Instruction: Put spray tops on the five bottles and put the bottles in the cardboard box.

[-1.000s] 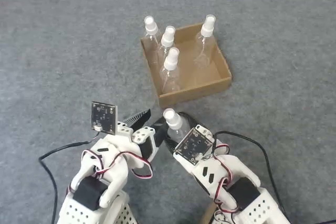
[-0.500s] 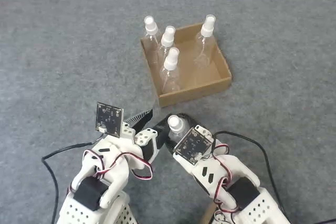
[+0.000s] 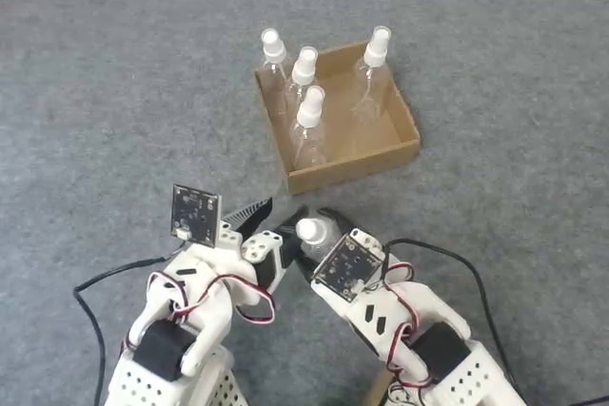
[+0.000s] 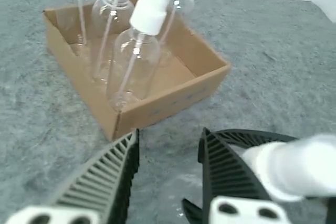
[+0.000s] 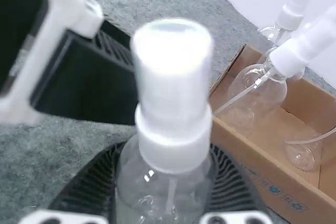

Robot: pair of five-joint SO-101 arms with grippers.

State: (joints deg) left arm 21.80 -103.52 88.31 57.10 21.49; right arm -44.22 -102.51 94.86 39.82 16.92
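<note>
Clear bottle [image 5: 167, 129], clamped in R gripper [image 5: 164, 198]

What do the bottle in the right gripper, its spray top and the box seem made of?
Bottle: clear glossy plastic, likely, glass not excluded; the dip tube shows through. Spray top: opaque white plastic, smooth. Cardboard box: matte brown cardboard, raw cut edges.

you won't find any text you can read here. the cardboard box [image 4: 173, 100] carries a few small blue marks [image 4: 193, 97] on its outer wall, but they are too blurred for you to make out.
</note>
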